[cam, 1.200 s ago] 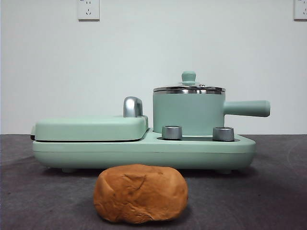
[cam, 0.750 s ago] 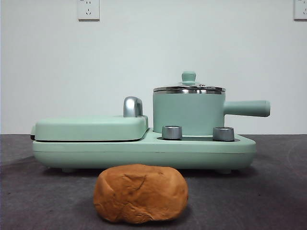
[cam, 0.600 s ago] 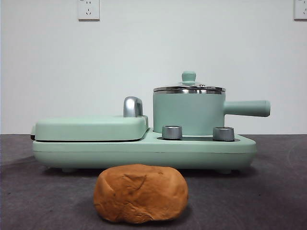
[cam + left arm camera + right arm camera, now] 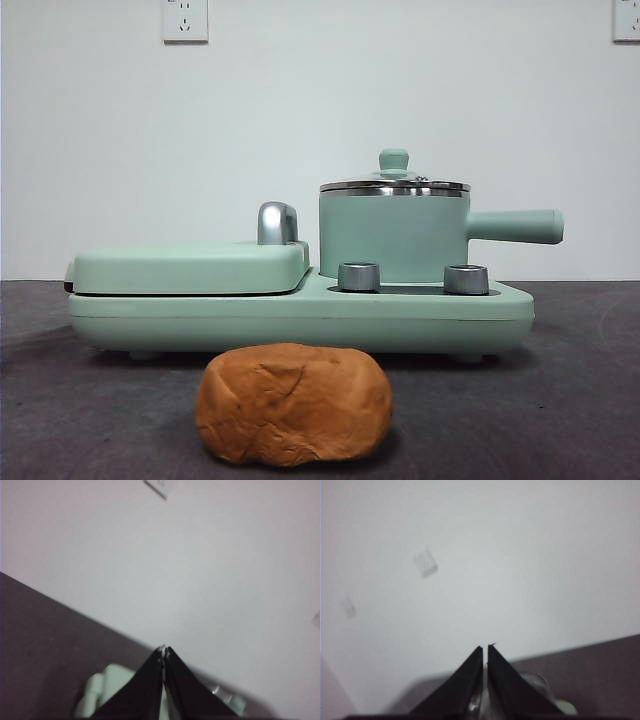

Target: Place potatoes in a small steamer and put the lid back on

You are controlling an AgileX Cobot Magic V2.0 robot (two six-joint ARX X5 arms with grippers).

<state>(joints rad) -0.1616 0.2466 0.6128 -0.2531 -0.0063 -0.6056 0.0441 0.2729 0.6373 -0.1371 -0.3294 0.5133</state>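
Observation:
A large orange-brown lumpy bread roll (image 4: 293, 404) lies on the dark table in front of the appliance in the front view. The mint-green steamer pot (image 4: 394, 236) with a straight side handle (image 4: 515, 226) stands on the right of the appliance base. Its glass lid (image 4: 394, 184) with a steel rim and a mint-green knob (image 4: 393, 160) sits on the pot. Neither arm shows in the front view. My left gripper (image 4: 164, 650) is shut and empty, raised and facing the wall. My right gripper (image 4: 485, 649) is shut and empty, also raised and facing the wall.
A flat mint-green grill plate (image 4: 188, 267) with a chrome handle (image 4: 277, 222) is closed on the left of the appliance base (image 4: 300, 318). Two steel dials (image 4: 359, 276) (image 4: 466, 279) stand in front of the pot. Wall sockets (image 4: 184, 19) hang on the white wall.

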